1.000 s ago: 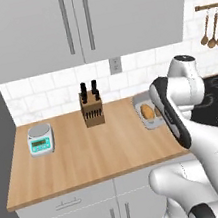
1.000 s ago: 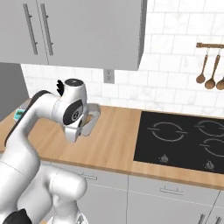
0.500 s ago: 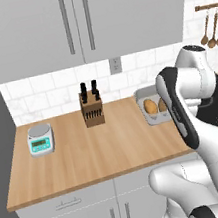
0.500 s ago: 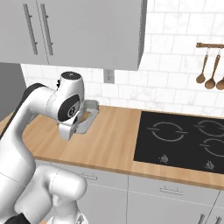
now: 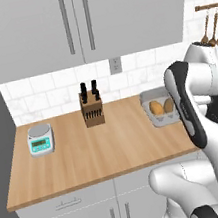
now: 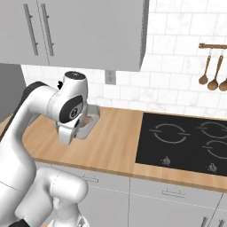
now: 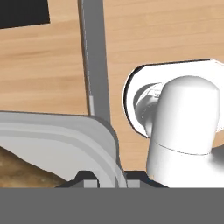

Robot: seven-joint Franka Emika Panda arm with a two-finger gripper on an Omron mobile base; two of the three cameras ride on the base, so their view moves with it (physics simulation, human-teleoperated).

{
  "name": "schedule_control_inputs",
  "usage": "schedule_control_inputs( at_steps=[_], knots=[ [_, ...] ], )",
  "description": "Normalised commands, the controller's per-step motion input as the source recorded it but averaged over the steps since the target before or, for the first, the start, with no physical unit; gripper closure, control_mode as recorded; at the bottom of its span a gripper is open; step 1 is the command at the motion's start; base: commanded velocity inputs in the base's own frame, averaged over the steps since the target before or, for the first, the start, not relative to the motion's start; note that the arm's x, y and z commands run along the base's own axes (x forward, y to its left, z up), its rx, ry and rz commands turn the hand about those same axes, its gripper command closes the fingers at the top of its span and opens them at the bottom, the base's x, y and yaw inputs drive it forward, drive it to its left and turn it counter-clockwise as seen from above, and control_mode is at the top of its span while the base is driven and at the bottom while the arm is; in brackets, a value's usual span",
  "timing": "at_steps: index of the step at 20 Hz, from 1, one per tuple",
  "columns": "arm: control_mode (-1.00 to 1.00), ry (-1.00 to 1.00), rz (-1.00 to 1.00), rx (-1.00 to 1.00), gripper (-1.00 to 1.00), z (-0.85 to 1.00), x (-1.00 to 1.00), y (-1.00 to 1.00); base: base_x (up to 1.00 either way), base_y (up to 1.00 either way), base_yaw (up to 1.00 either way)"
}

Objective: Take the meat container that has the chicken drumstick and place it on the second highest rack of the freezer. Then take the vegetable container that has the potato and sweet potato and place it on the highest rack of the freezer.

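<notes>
A wooden knife block (image 5: 92, 112) with dark handles is positioned on the wood countertop (image 5: 94, 157) near the tiled backsplash, and a small kitchen scale (image 5: 39, 139) is set well to its left. A black cooktop (image 6: 184, 142) is inset at the counter's right end, and wooden utensils (image 6: 213, 73) are hung on a wall rail above it. Grey cabinets (image 5: 75, 23) are mounted overhead.

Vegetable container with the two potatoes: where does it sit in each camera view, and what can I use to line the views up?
Left base view: vegetable container at right of centre, held in the claw above the wooden counter, beside the arm.
Right base view: left of centre, partly hidden behind the arm's wrist.
Hand view: lower left, its grey rim running down between the claw's tips.
Shared landmark: the wooden counter.
</notes>
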Motion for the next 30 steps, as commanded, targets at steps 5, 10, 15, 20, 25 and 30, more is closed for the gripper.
schedule_control_inputs(
  at_steps=[5,10,15,20,25,30],
  knots=[
    [-1.0,0.0,0.01,0.01,1.0,0.0,-0.44,0.05,0.0,0.0,0.0],
    [-1.0,0.0,0.0,0.0,1.0,0.01,-0.01,0.17,0.0,0.0,0.0],
    [-1.0,0.0,0.0,0.0,1.0,0.0,-0.04,0.12,0.0,0.0,0.0],
    [1.0,0.0,0.0,0.0,1.0,0.0,0.0,0.0,-0.76,0.08,0.0],
    [1.0,0.0,0.0,0.0,1.0,0.0,0.0,0.0,-0.67,0.43,0.34],
    [1.0,0.0,0.0,0.0,1.0,0.0,0.0,0.0,-0.1,0.41,0.96]
  ],
)
